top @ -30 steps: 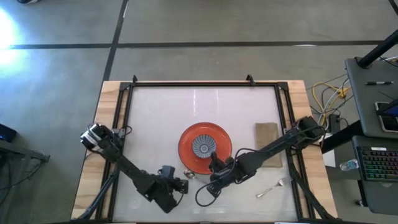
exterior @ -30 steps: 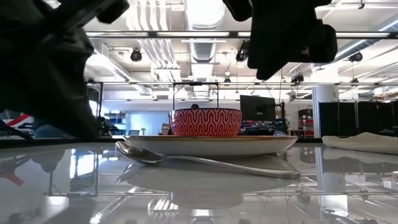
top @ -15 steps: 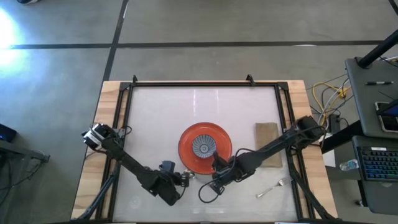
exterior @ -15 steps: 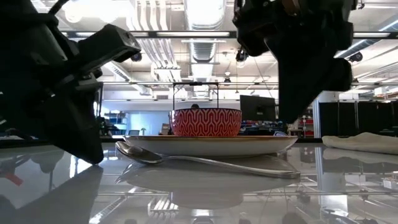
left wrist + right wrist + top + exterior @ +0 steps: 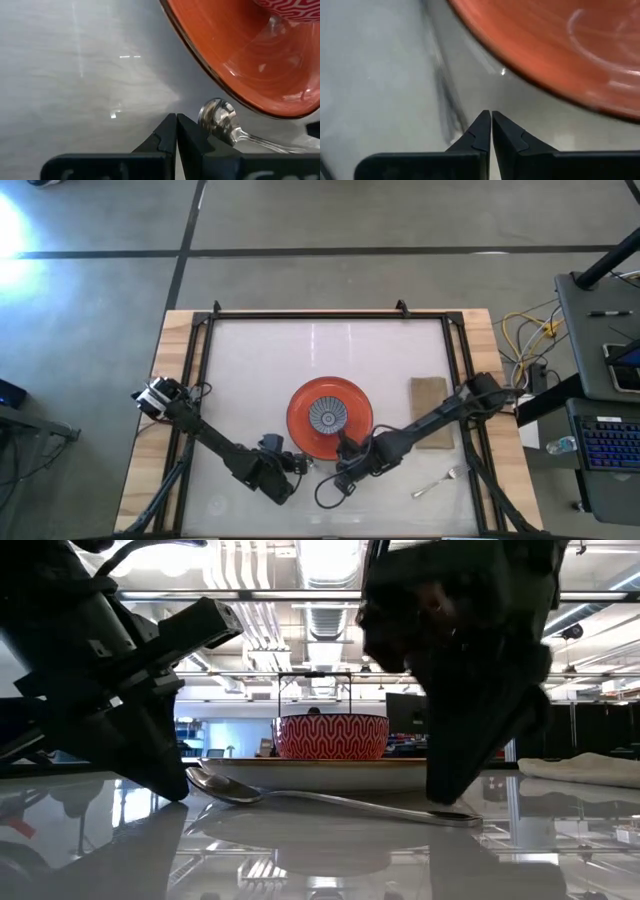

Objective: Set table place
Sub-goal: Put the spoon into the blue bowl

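Observation:
On the glossy white table (image 5: 260, 370) an orange plate (image 5: 330, 418) carries a red-patterned bowl (image 5: 330, 736). A metal spoon (image 5: 330, 802) lies on the table just in front of the plate's near rim. My left gripper (image 5: 176, 119) is shut, low over the table, its tips right beside the spoon's bowl (image 5: 216, 116). It also shows in the high view (image 5: 298, 464). My right gripper (image 5: 491, 116) is shut and low at the spoon's handle end (image 5: 462, 817). It also shows in the high view (image 5: 340, 467). My left gripper's shut fingers slant down toward the table, with the outer side of one finger (image 5: 192, 131) next to the spoon's bowl; I cannot tell whether they touch. My right gripper's shut tips point down by the spoon's handle, near its free end; whether they touch is not plain.
A tan napkin (image 5: 430, 412) lies to the right of the plate. A fork (image 5: 440, 480) lies near the table's near right corner. A black frame (image 5: 320, 315) runs round the table top. There is bare table at the far side and the left.
Both grippers have come down close to the table. My left gripper has moved toward the plate and the spoon's bowl. My right gripper has moved a little toward the near edge, down to the spoon's handle. The spoon, plate and bowl have stayed in place.

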`<move>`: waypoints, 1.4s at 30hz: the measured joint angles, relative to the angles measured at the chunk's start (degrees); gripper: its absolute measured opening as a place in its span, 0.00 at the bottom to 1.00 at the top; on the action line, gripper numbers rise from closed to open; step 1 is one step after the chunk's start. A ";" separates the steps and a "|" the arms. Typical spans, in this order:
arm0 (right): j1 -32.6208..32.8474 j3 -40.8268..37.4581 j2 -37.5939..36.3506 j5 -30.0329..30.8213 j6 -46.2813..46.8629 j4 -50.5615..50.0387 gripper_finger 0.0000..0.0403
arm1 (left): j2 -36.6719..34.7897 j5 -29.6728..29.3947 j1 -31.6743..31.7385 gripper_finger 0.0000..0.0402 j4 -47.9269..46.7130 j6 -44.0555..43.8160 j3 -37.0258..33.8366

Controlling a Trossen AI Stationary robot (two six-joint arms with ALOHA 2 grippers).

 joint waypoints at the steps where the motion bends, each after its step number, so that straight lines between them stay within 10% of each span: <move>1: -0.19 0.00 0.47 0.00 -0.39 0.34 0.02 | 0.00 -0.04 0.02 0.00 0.00 0.00 0.00; 42: -0.16 0.00 1.21 -1.11 -0.46 9.35 0.02 | -1.56 -0.63 0.31 0.00 -6.09 5.96 5.64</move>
